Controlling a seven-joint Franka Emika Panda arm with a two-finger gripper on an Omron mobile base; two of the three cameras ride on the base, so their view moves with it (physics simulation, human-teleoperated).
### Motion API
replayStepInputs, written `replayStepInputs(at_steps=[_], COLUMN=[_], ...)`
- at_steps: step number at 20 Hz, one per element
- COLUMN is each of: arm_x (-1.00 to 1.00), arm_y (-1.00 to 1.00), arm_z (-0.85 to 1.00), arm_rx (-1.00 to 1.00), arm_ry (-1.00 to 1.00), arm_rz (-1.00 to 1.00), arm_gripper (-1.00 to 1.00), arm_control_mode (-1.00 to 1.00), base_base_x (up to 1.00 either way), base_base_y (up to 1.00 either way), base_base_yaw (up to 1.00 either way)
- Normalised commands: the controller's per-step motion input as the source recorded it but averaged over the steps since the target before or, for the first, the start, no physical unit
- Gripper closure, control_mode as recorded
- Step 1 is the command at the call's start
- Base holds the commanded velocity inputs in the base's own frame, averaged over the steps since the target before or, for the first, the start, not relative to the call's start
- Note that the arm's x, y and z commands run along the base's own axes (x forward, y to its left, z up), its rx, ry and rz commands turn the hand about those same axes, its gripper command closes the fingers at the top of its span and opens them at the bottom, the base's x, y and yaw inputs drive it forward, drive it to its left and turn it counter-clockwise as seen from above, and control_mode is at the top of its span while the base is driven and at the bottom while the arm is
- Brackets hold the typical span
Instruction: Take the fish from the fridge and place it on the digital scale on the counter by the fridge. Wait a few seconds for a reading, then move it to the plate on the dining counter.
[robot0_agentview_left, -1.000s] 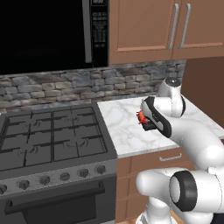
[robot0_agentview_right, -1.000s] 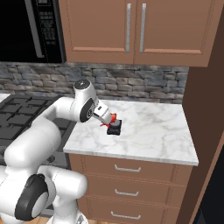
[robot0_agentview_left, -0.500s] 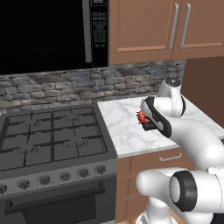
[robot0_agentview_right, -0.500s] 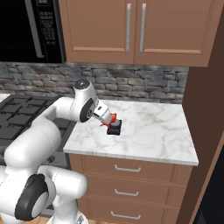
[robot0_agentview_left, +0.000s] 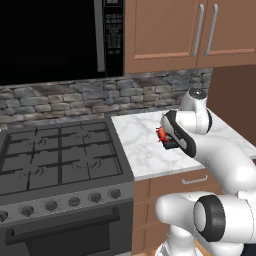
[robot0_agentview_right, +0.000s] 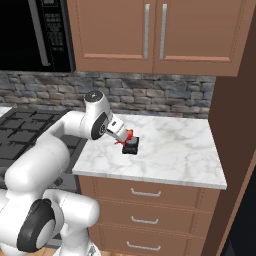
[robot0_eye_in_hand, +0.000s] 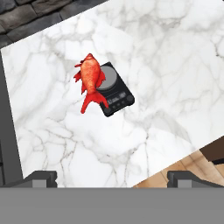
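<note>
The small red-orange fish (robot0_eye_in_hand: 91, 81) lies across the left part of the dark digital scale (robot0_eye_in_hand: 114, 89), its tail hanging off onto the marble. Both sit on the narrow white marble counter (robot0_eye_in_hand: 175, 65) with wooden drawers (robot0_agentview_right: 145, 192). My gripper (robot0_eye_in_hand: 113, 178) hovers above them, open, its two dark fingertips (robot0_eye_in_hand: 40, 177) far apart with nothing between. In the right base view the fish (robot0_agentview_right: 128, 137) and scale (robot0_agentview_right: 131, 147) show just past the end of my hand. The left base view has the fish (robot0_agentview_left: 161, 133) and scale (robot0_agentview_left: 170, 145) partly behind my arm.
A black gas stove (robot0_agentview_left: 55, 155) adjoins the counter on its left. A stone backsplash (robot0_agentview_right: 165, 100) runs behind, with wooden wall cabinets (robot0_agentview_right: 155, 35) and a black microwave (robot0_agentview_left: 55, 40) overhead. A tall brown panel (robot0_agentview_right: 235, 125) bounds the counter on the right.
</note>
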Motion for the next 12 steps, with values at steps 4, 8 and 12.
replayStepInputs(at_steps=[4, 8, 12], arm_x=[0.00, 0.00, 0.00], arm_y=[0.00, 0.00, 0.00], arm_z=[0.00, 0.00, 0.00], arm_rx=[0.00, 0.00, 0.00], arm_ry=[0.00, 0.00, 0.00], arm_rz=[0.00, 0.00, 0.00], arm_gripper=[-1.00, -1.00, -1.00], arm_control_mode=[-1.00, -1.00, -1.00], base_base_x=[0.00, 0.00, 0.00], base_base_y=[0.00, 0.00, 0.00], base_base_yaw=[0.00, 0.00, 0.00])
